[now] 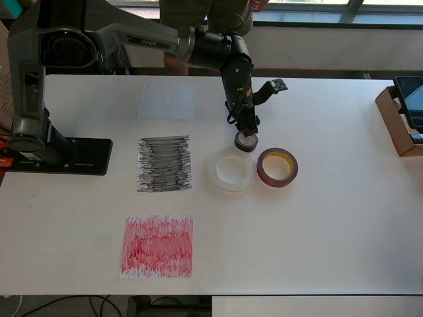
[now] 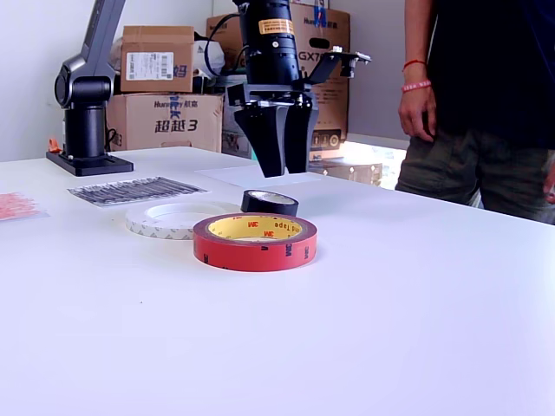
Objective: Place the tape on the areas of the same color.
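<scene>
The small black tape roll (image 1: 246,142) (image 2: 270,202) lies flat on the white table, just behind the wide white roll (image 1: 230,172) (image 2: 173,217) and the dark-red roll with a yellowish core (image 1: 277,167) (image 2: 255,241). My gripper (image 1: 246,129) (image 2: 284,172) hangs directly above the black roll and points down. Its fingers stand a narrow gap apart with nothing between them. The black scribbled area (image 1: 164,164) (image 2: 134,190) lies to the overhead view's left of the rolls. The red scribbled area (image 1: 157,246) (image 2: 16,206) lies nearer the front edge, and the plain white sheet (image 1: 168,100) is farther back.
The arm's base (image 1: 56,155) (image 2: 87,160) stands at the overhead view's left. A cardboard box (image 1: 400,122) sits at the table's right edge in that view. A person (image 2: 486,104) stands behind the table, and stacked boxes (image 2: 165,95) are beyond it.
</scene>
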